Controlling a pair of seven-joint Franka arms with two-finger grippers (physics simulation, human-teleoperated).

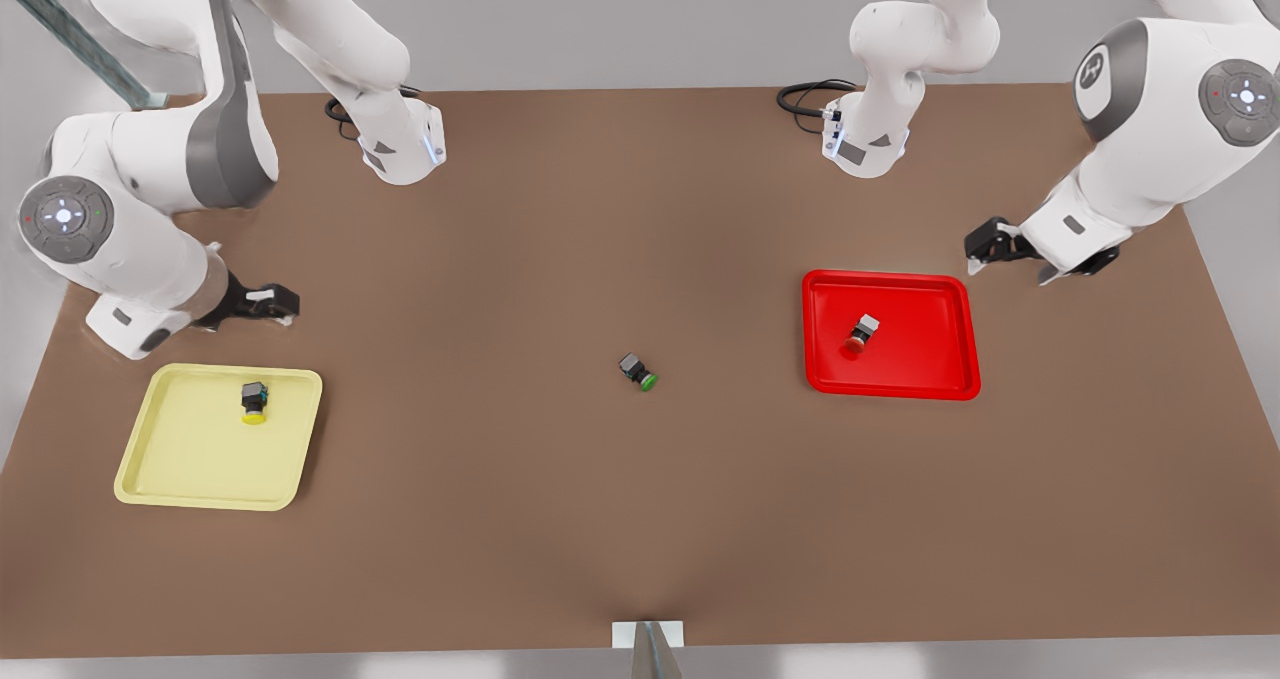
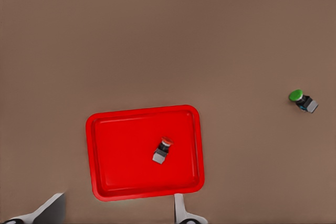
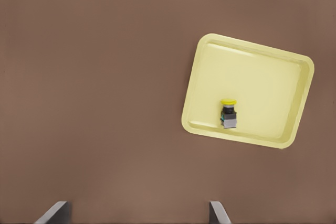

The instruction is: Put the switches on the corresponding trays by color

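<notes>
Brown tabletop (image 1: pixel 560 519) carries both sorted pairs. Below the left gripper (image 2: pixel 118 211), fingers spread and empty, lies the red switch (image 2: pixel 163 150) inside the red tray (image 2: pixel 100 182); the green switch (image 2: pixel 303 99) lies well off, belonging to neither. Beyond the right gripper (image 3: pixel 137 212), likewise spread, the yellow switch (image 3: pixel 228 113) rests in the yellow tray (image 3: pixel 299 98). Sorting looks finished.

The front view hangs high over the brown tabletop (image 1: pixel 560 519), looking nearly straight down. The left wrist view looks down on the red tray (image 2: pixel 144 184), which sits at three o'clock in the front view (image 1: pixel 890 387). The right wrist view looks down on the yellow tray (image 3: pixel 294 72), at eight o'clock (image 1: pixel 190 479).
</notes>
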